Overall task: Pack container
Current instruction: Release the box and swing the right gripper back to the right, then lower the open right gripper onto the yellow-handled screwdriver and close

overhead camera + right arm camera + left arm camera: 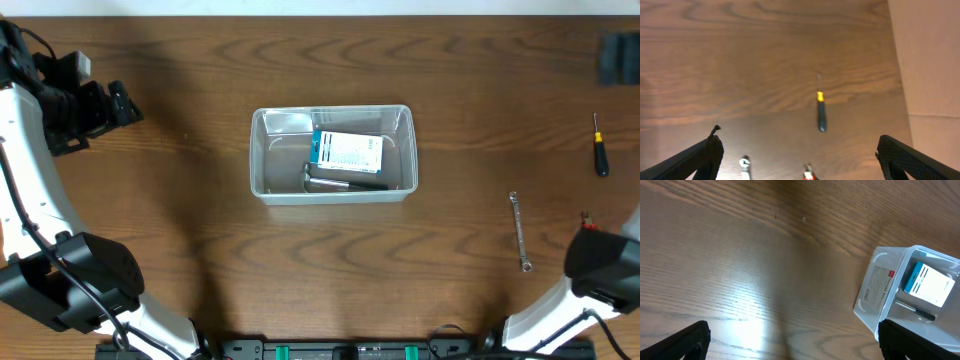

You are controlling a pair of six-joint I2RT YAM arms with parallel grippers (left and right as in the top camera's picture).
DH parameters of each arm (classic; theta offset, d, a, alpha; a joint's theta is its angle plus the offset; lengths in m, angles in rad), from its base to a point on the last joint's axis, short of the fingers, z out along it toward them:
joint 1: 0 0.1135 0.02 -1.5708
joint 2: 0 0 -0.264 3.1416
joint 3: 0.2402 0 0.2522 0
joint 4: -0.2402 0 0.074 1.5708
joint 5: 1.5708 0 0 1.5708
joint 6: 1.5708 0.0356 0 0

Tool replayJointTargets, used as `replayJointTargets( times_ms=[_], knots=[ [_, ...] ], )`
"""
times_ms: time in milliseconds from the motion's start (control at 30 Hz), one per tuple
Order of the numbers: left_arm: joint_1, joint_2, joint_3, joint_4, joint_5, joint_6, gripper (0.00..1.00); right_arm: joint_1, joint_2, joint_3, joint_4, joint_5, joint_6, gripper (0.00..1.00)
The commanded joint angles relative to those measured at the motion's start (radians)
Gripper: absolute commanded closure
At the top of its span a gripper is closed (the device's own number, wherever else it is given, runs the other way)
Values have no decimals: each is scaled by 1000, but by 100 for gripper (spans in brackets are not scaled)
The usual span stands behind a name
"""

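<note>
Container [257, 156] holding box [347, 152] in overhead, screwdriver [821, 113] close-up in right wrist view

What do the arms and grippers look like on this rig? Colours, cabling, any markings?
Both arms are alike: the left arm and right arm have smooth white links with bulky black joint housings. Thin black cables run along the left arm. The left gripper and right gripper are matte black, with blunt fingers. No markings are readable.
</note>
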Motion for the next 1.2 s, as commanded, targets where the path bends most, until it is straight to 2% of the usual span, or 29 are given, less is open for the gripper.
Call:
replayJointTargets(
  times_ms=[0,200,700,1167],
  knots=[
    [0,10,-2,0,-12,6,2,-63,61,-3,-3,-62,-97,1],
    [-1,10,-2,0,-12,6,2,-112,207,-3,-19,-59,-51,1],
    [0,10,-2,0,-12,6,2,-108,446,-2,-5,-2,-87,1],
    [0,10,-2,0,-12,6,2,-140,500,-2,50,65,-126,1]
  ],
)
